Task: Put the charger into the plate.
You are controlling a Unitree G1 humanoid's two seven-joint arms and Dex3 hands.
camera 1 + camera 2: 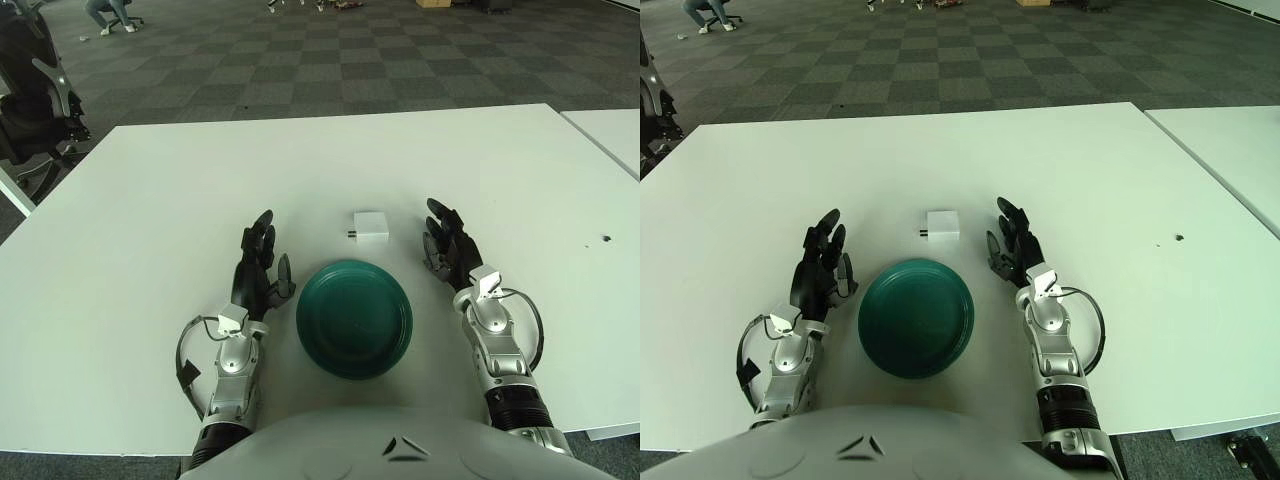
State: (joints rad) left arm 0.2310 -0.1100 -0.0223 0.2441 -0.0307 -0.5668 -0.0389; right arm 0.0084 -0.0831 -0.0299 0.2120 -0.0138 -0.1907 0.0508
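A small white charger [371, 226] lies on the white table just beyond the green plate [354, 318], which sits near the table's front edge between my hands. The plate is empty. My left hand [258, 265] rests on the table left of the plate, fingers spread and holding nothing. My right hand [447, 243] rests right of the plate and right of the charger, a short gap away from it, fingers spread and holding nothing.
The white table [200, 180] extends far back and to both sides. A second white table [610, 130] stands at the right. A black office chair [30, 90] stands off the table's far left corner. A small dark speck [605, 239] marks the table at right.
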